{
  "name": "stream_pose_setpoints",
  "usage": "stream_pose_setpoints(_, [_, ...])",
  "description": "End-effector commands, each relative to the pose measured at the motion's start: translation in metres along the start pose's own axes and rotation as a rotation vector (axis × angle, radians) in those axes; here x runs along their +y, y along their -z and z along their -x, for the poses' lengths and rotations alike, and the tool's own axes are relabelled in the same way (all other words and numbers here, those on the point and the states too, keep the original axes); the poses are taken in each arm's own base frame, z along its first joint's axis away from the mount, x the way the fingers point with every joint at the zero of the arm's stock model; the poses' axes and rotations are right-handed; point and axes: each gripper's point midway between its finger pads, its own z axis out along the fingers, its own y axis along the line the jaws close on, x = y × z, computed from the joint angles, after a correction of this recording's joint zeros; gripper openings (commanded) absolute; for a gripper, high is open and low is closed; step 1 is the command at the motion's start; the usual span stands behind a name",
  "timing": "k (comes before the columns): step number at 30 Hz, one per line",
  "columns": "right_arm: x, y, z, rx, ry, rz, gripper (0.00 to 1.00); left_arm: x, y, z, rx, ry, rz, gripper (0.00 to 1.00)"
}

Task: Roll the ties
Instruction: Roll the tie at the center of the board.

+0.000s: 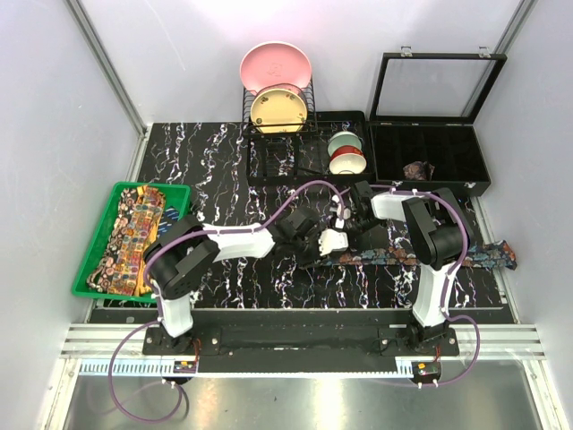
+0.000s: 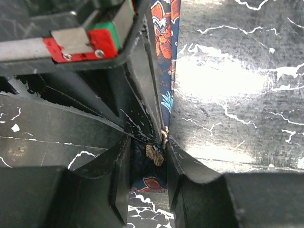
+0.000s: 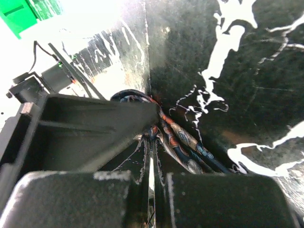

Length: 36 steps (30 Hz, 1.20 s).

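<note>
Ties: one dark blue tie (image 1: pixel 492 255) is lying flat, one rolled coil (image 1: pixel 417 169) is sitting in the box (image 1: pixel 448 184); left gripper (image 2: pixel 148 156) is straddling the tie narrowly, right gripper (image 3: pixel 152 137) is pinching it.

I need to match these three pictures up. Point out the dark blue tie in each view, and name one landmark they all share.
Top view: the blue tie lies flat along the near right of the table, from the middle out to the right edge.
Left wrist: the blue tie is a narrow strip from top centre down to the middle.
Right wrist: the blue tie is at centre, trailing toward the lower right.
Shared landmark: the black marbled tabletop.
</note>
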Motion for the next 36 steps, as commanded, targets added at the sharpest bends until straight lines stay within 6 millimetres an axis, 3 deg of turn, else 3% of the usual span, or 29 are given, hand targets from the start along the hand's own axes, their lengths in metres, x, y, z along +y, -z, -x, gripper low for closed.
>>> stream_pose_setpoints(1, [-0.014,-0.001,0.002,0.008,-0.022,-0.053,0.00,0.000,0.014,-0.043,0.137,0.031,0.028,0.50])
stream_pose_setpoints(7, [-0.033,-0.010,0.002,0.023,-0.035,-0.105,0.00,0.013,0.028,-0.033,0.049,0.069,0.064,0.69])
stream_pose_setpoints(14, [-0.043,-0.015,0.004,0.024,-0.047,-0.132,0.00,0.003,0.038,-0.014,-0.067,0.001,0.002,0.70])
stream_pose_setpoints(22, [-0.046,-0.017,0.003,0.024,-0.046,-0.136,0.00,0.007,0.025,0.009,-0.141,-0.017,-0.050,0.69])
stream_pose_setpoints(30, [-0.052,-0.019,0.000,0.030,-0.049,-0.147,0.00,0.005,0.021,0.026,-0.193,-0.010,-0.082,0.57])
stream_pose_setpoints(33, [-0.053,-0.019,0.000,0.031,-0.052,-0.147,0.00,0.002,0.025,0.032,-0.208,-0.019,-0.107,0.46])
stream_pose_setpoints(34, [-0.052,-0.019,0.001,0.030,-0.052,-0.146,0.00,0.000,0.025,0.032,-0.209,-0.020,-0.119,0.37])
stream_pose_setpoints(36, [-0.052,-0.020,0.001,0.032,-0.057,-0.142,0.00,-0.005,0.026,0.036,-0.208,-0.019,-0.148,0.29])
